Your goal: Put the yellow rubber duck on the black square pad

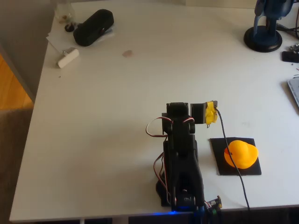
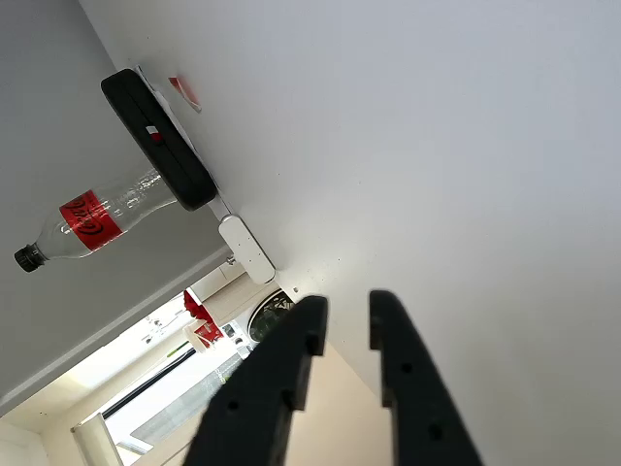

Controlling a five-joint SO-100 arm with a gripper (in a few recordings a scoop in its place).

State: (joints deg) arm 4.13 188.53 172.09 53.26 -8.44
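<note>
Two views: we see one white table [image 1: 117,116] from overhead and from the wrist.
Duck: we find the yellow rubber duck [image 1: 241,153] lower right in the overhead view, sitting on the black square pad [image 1: 223,165], right up to its right edge.
Arm: we see the black arm [image 1: 181,158] folded at lower centre of the overhead view, just left of the pad and apart from the duck.
Gripper: in the wrist view the gripper [image 2: 344,320] shows two black fingers [image 2: 291,359] with a narrow gap between them, nothing held.
Containers: we see a clear plastic bottle [image 2: 92,218] with a red label at the left of the wrist view, and we cannot tell what is in it.
Case: a black oblong case [image 1: 93,27] lies upper left overhead, a small white block [image 1: 68,57] beside it.
Overhead extra: a dark blue stand [image 1: 264,32] sits upper right.
</note>
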